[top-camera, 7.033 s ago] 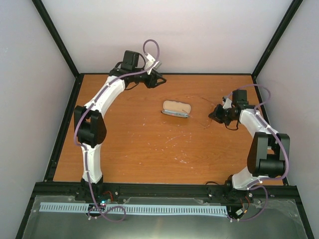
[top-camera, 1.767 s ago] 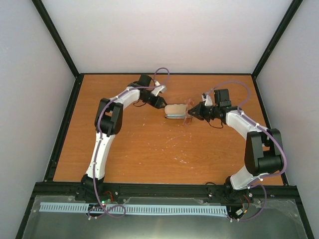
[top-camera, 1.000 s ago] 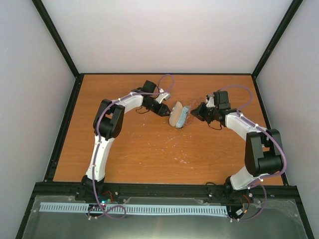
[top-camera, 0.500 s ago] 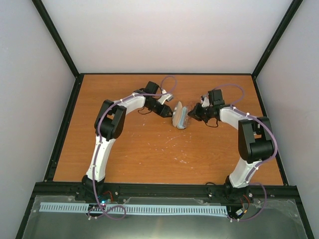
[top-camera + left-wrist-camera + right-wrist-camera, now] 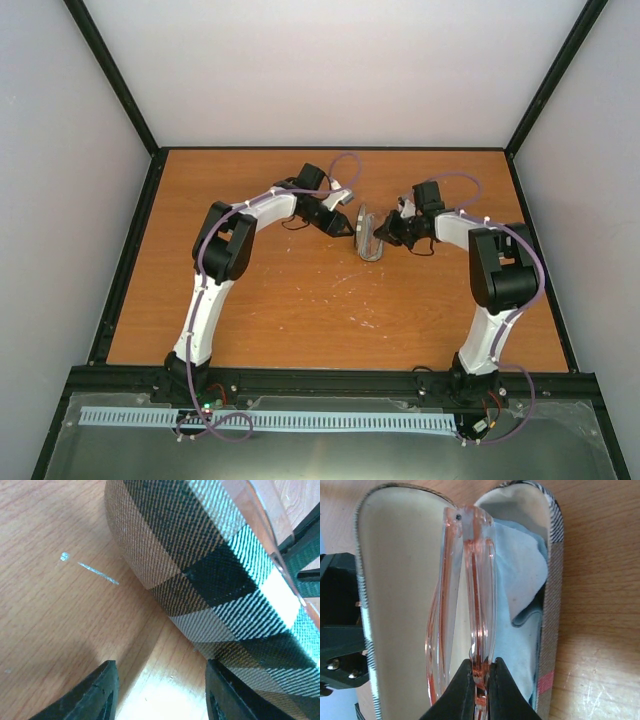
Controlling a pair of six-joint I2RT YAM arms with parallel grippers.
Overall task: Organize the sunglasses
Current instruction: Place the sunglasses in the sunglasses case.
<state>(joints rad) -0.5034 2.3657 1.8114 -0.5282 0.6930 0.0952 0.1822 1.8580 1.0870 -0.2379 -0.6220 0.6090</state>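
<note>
My right pincer (image 5: 481, 669) is clamped on the folded sunglasses (image 5: 481, 580), which I see edge-on in the mouth of the open case (image 5: 395, 580), beside the cloth (image 5: 520, 575) tucked inside. My left pincer (image 5: 160, 695) gapes empty against the case's outer shell, low over the counter (image 5: 50, 605).
</note>
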